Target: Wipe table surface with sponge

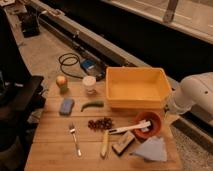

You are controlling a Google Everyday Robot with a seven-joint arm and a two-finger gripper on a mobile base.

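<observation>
A blue sponge (66, 105) lies flat on the left part of the wooden table (55, 150), beside a green pepper (92, 105). My white arm (196, 92) comes in from the right edge. My gripper (170, 115) hangs at the table's right side, between the yellow bin and the brown bowl, far from the sponge. It holds nothing that I can see.
A yellow bin (137, 87) stands at the back right. An apple (61, 82) and a white cup (89, 84) stand at the back left. Dark grapes (100, 123), a fork (75, 139), a brown bowl (148, 125) with a utensil, a brush (123, 143) and a blue cloth (151, 149) lie in front.
</observation>
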